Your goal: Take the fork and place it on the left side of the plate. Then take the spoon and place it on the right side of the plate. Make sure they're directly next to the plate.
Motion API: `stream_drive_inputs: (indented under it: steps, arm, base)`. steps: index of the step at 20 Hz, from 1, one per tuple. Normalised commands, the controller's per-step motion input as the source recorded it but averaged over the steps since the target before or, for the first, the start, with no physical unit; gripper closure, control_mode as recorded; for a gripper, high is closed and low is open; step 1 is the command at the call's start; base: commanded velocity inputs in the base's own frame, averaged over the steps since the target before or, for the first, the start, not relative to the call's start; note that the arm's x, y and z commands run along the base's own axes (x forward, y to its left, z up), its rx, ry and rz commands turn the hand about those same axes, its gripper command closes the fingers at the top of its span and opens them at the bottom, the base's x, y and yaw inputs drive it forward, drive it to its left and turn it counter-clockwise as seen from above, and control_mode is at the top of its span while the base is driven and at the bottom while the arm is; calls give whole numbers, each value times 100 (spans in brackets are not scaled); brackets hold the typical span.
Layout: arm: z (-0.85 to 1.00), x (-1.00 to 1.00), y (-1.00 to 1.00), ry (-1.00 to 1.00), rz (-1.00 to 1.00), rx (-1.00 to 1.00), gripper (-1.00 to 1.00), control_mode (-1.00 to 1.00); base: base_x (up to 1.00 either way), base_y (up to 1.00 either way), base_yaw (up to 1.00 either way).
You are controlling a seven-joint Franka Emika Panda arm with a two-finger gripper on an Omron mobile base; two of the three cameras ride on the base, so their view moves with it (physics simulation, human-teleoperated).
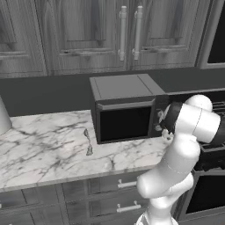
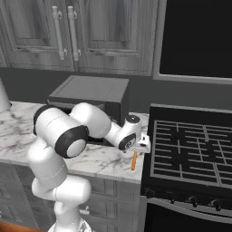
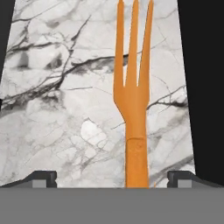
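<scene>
The orange fork [image 3: 132, 100] lies flat on the marble counter [image 3: 65, 109], tines pointing to the top of the hand view. Its handle runs down between my two fingertips [image 3: 43, 178]. My gripper [image 3: 112, 179] is open, jaws wide on either side of the handle and not touching it. From the right base view, the gripper [image 2: 142, 147] hovers just above the fork [image 2: 134, 161], close to the counter's right end by the stove. The grey spoon [image 1: 88, 142] lies on the counter left of the microwave. The plate is out of view.
A dark microwave [image 1: 125, 110] stands on the counter behind my arm. A black stove [image 2: 190, 145] borders the counter's right end, close to the fork. Grey wall cabinets [image 1: 127, 30] hang above. A white object [image 1: 3, 117] sits at the far left.
</scene>
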Motion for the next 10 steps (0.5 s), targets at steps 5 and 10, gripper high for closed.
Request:
stream_drive_inputs:
  steps: [5, 10]
  arm:
    - [-29, 30, -11, 0, 0, 0, -100, -100]
    - [-30, 18, -3, 0, 0, 0, 100, -100]
  base:
    - [0, 0, 0]
    - [0, 0, 0]
